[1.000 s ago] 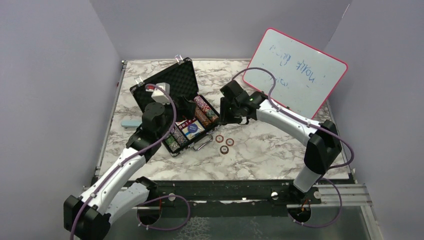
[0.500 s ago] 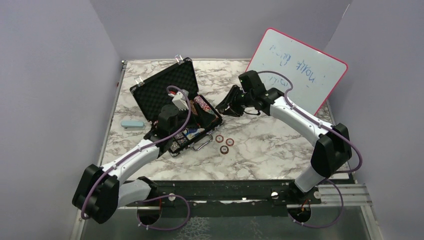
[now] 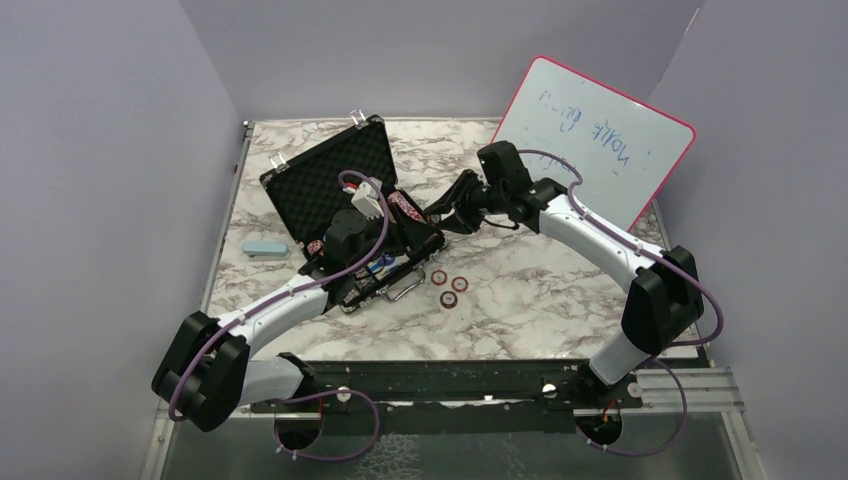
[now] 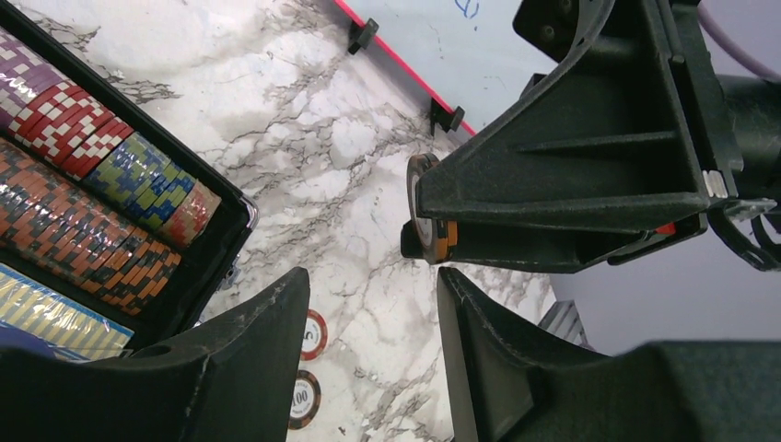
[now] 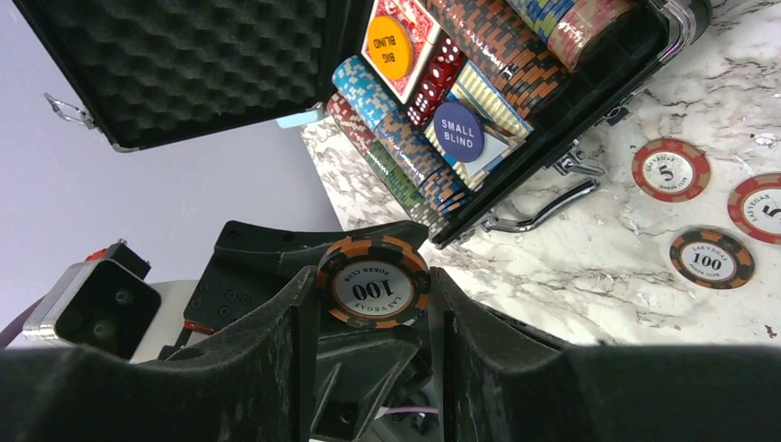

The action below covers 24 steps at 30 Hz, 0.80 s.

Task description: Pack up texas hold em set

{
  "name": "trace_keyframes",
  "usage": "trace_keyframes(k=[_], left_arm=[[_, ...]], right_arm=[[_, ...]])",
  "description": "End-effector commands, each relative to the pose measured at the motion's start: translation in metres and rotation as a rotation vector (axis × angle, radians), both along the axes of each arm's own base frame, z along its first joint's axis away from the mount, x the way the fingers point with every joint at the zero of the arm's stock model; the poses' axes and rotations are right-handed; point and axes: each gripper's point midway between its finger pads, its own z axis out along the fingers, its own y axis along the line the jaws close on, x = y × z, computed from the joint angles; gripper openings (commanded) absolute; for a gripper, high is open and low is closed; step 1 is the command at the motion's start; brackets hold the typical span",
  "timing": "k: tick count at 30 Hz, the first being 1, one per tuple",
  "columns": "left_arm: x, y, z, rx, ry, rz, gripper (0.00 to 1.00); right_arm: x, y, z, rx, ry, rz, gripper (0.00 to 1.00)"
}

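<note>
Closest to the arm bases, three loose chips sit on the marble table right by the silver handle. The briefcase lies open, with chip rows, card decks, red dice and blind buttons inside. Just off its right edge the right gripper pinches an orange 100 chip. The left gripper faces it, jaws spread, nothing in them. Whiteboard leans at the back.

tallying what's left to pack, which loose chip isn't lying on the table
The orange-and-black 100 chip gripped in the right jaws; the two red 5s and dark 100 lie flat on the marble.
</note>
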Motion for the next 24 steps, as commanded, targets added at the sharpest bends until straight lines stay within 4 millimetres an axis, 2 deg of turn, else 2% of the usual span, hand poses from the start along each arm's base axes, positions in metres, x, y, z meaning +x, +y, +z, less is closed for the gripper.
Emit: trace_keyframes(k=[1,9,15,20,22,24], left_arm=[[0.013,-0.002,0.027,-0.063,-0.053,0.059,0.55],[0.02,-0.002,0.037,-0.082,-0.072,0.091,0.55],[0.023,-0.005,0.045,-0.097,-0.087,0.086,0.49],[0.019,-0.004,0.042,-0.086,-0.096,0.074,0.64],[0.017,0.0,0.037,-0.079,-0.09,0.09,0.64],[0.018,0.001,0.036,-0.085,-0.084,0.104,0.59]], right_arm=[[-0.003,0.006,0.012,0.051,-0.008,0.02,0.19],[-0.005,0.01,0.006,0.063,0.021,0.037,0.19],[-0.005,0.012,0.0,0.062,0.038,0.04,0.19],[-0.003,0.012,-0.002,0.06,0.041,0.037,0.19],[-0.002,0.013,-0.002,0.061,0.037,0.032,0.19],[-0.002,0.014,-0.001,0.067,0.037,0.039,0.19]])
